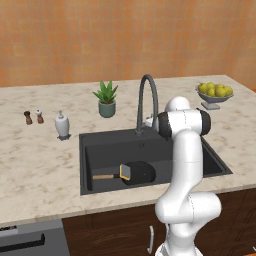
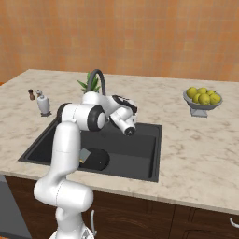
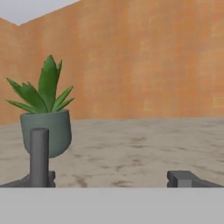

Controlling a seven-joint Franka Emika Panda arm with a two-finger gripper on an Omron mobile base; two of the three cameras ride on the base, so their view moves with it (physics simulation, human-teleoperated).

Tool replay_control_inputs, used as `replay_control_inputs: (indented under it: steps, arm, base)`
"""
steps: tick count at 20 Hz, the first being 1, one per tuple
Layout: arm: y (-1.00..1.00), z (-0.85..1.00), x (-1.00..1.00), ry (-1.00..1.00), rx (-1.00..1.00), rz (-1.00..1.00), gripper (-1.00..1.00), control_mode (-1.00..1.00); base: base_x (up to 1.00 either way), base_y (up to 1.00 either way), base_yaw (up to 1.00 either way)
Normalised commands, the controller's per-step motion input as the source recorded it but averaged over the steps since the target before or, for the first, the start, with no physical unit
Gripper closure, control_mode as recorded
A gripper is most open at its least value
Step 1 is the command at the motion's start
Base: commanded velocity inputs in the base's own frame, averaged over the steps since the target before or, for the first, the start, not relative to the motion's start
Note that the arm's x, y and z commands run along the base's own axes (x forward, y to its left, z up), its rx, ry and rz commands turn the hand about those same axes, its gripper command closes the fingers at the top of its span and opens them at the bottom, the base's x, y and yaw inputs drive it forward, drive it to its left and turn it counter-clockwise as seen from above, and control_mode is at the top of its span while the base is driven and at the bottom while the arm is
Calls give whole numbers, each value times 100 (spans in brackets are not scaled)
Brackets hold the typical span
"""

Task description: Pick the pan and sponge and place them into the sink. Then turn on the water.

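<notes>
While the pan (image 1: 138, 172) lies in the sink (image 1: 100, 142), seemingly with the sponge (image 1: 125, 172) on it, the hand (image 3: 111, 179) hangs wide open, empty, beside the faucet (image 1: 147, 100).

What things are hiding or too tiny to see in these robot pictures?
- Sponge: it lies on the pan in the sink; in the right base view the arm covers part of both.
- Faucet: its base and handle are behind the arm in the right base view.
- Shakers: too small to read details.
- Gripper: the fingers' lower parts are cut off by the hand view's bottom.
</notes>
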Motion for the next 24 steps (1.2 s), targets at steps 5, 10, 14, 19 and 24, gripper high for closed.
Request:
replay_control_inputs:
  steps: [5, 10, 14, 19, 24]
  arm:
    - [-100, -8, 0, 2, 11, 0, -100, -100]
    - [-100, -22, 0, 0, 14, 0, -100, -100]
    - [-100, -22, 0, 0, 14, 0, -100, -100]
    - [-100, -21, 0, 1, 13, 0, -100, -100]
    - [-100, -23, 0, 1, 13, 0, -100, -100]
  base:
    - [0, 0, 0]
    - [0, 0, 0]
    - [0, 0, 0]
    - [0, 0, 0]
    - [0, 0, 0]
